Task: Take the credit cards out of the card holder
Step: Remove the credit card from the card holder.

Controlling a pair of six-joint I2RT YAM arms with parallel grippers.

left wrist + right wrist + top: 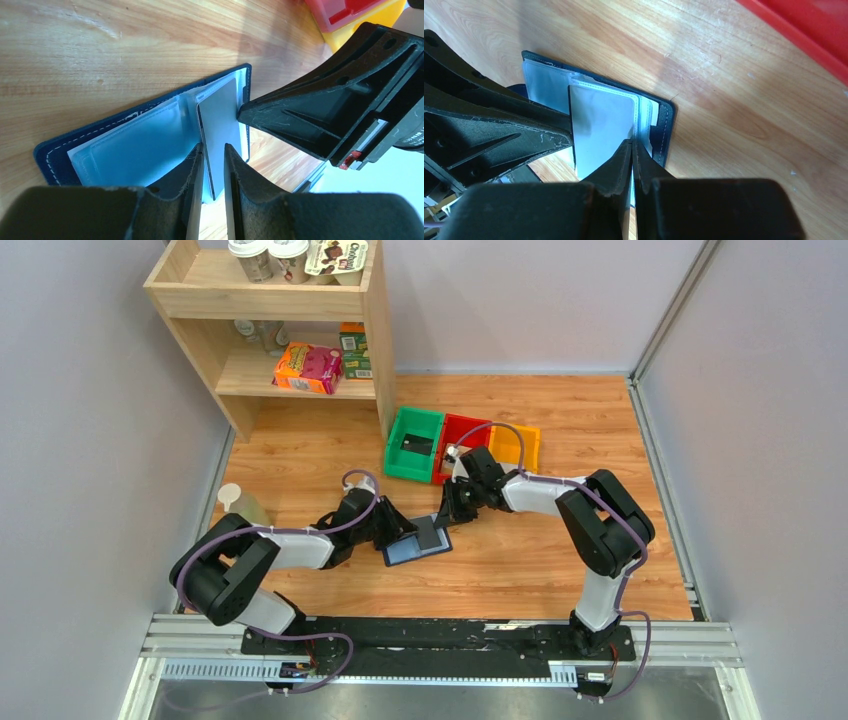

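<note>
The card holder [410,552] lies open on the surface [520,560], between the left end effector [400,530] and the right end effector [447,517]. A card [220,120] stands in it. Behind, bins [405,470] sit in a row, right of the shelf [375,340].

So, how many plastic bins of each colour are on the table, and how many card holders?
green bin: 1
red bin: 1
yellow bin: 1
card holder: 1
Total: 4
</note>
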